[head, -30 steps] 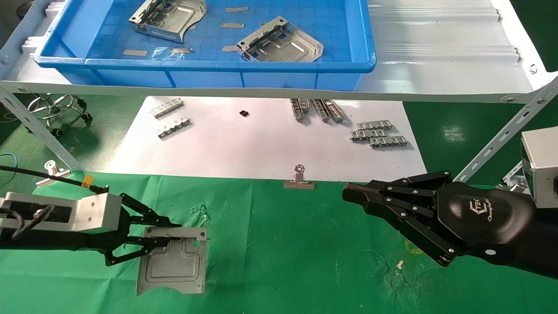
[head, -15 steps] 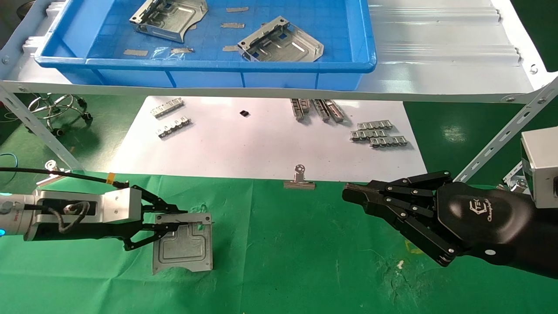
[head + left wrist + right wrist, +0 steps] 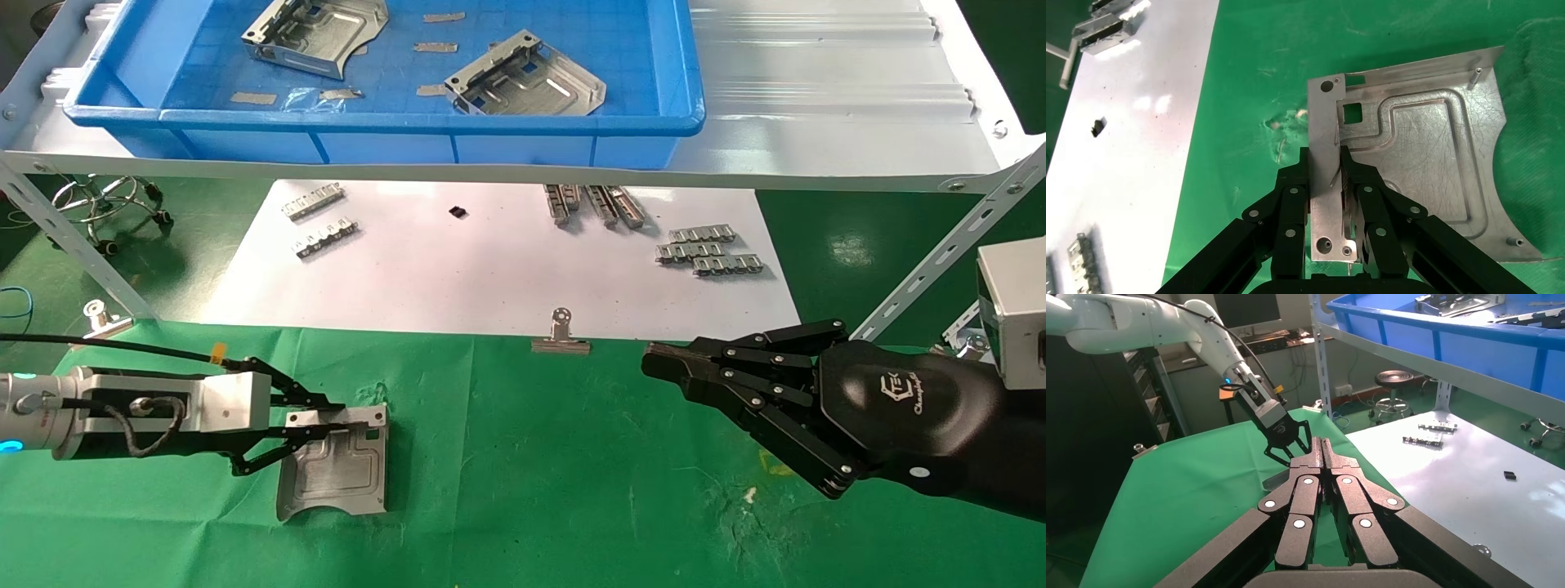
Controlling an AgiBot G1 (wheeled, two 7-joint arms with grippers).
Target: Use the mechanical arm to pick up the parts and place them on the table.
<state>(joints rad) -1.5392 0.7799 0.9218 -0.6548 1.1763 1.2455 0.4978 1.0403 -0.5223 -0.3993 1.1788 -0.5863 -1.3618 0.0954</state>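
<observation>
While the left claw (image 3: 315, 433) clamps a stamped plate's (image 3: 335, 474) bent edge on the table (image 3: 531, 490), the right claw (image 3: 1320, 454) hovers closed, empty.

Scratched silver sheet-metal part (image 3: 1425, 165) on wrinkled green cloth table (image 3: 531, 457), blue plastic tray (image 3: 409, 131)

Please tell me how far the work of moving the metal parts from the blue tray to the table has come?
Nothing is finished yet. In hand: the left pincer is shut on the bent-up edge of one stamped metal plate, low over the green table. Left: two plates lie in the blue tray on the shelf. The right pincer, shut and empty, hangs over the table's right side.
</observation>
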